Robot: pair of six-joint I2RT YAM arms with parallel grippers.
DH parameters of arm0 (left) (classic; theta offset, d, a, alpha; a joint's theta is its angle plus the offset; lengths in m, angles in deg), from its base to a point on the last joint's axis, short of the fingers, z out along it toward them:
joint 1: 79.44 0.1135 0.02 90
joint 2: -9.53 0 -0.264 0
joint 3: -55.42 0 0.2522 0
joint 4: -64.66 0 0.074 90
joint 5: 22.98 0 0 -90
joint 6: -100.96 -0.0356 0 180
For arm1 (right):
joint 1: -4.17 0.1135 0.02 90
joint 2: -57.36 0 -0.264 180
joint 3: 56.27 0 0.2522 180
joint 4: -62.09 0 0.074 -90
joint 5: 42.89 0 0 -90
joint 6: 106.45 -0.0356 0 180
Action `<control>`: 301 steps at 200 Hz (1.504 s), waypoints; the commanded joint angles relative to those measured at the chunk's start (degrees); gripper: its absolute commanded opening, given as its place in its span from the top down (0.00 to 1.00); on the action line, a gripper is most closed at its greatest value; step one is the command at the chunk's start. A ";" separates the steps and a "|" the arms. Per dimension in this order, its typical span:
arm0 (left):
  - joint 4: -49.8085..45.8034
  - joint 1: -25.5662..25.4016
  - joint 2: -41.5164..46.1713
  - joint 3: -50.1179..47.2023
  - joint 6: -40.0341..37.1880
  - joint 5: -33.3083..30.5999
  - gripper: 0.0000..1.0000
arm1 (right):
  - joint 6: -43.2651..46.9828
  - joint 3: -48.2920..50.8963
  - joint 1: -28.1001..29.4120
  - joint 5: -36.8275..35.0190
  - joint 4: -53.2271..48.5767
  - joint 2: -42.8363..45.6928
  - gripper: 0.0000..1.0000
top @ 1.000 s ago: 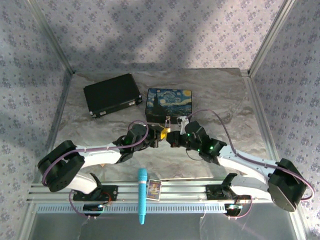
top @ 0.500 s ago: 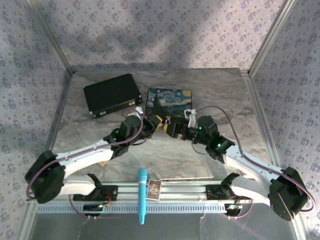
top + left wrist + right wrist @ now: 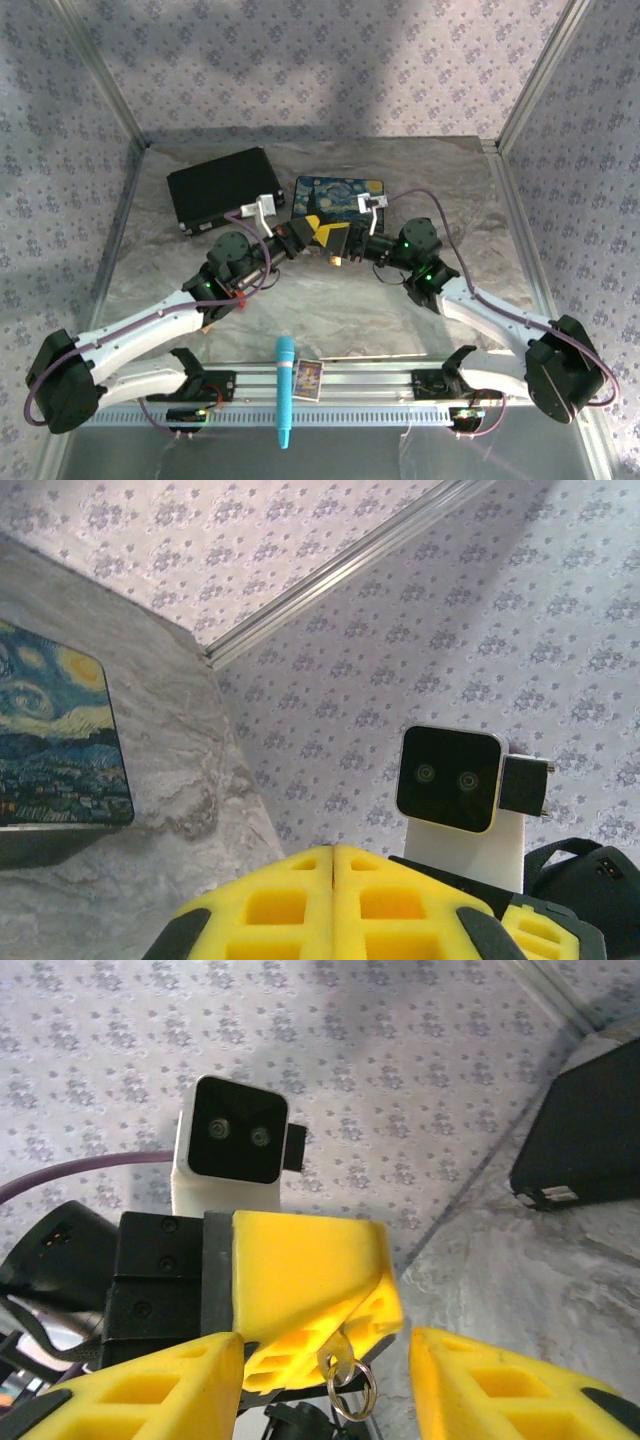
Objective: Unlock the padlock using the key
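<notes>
Top view: both arms reach to the centre of the worktop (image 3: 450, 195) and meet just in front of the painted box (image 3: 345, 190).

Left pincer (image 3: 320, 230): pressed together. In its own wrist view the two yellow fingers (image 3: 290, 905) touch along a centre seam at the bottom of the frame.

Right pincer (image 3: 325, 1355): spread. Its yellow fingers sit at the lower left and lower right of its wrist view, and the left pincer's tip stands in the gap between them. Contact between the two pincers cannot be judged.

A small loop with a metal ring (image 3: 352, 1392) hangs from the left pincer's tip. What is pinched between the pads is hidden.

Padlock (image 3: 333, 261): a small brass speck just below the two pincers at centre frame, near the box's front edge. It is too small to tell whether it hangs or lies on the worktop.

Black case (image 3: 222, 188): to the left of the box, apart from it.

Blue pen (image 3: 284, 390) and card (image 3: 307, 380): side by side at bottom centre, by the rail.
</notes>
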 commanded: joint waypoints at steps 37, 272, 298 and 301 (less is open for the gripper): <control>4.10 0.07 1.03 0.05 0.90 1.40 1.00 | -1.59 -0.56 1.07 2.71 7.52 -3.07 0.66; 8.19 -0.06 -1.99 -0.60 6.81 2.85 1.00 | -1.98 -0.51 -0.13 1.28 9.33 -3.68 1.00; 7.17 0.00 -1.87 -0.69 6.70 1.87 1.00 | -1.10 -0.18 -0.14 1.64 6.98 -2.88 1.00; 6.99 0.02 -1.87 -0.73 6.69 1.74 1.00 | -0.84 -0.14 -0.14 1.51 6.27 -2.63 1.00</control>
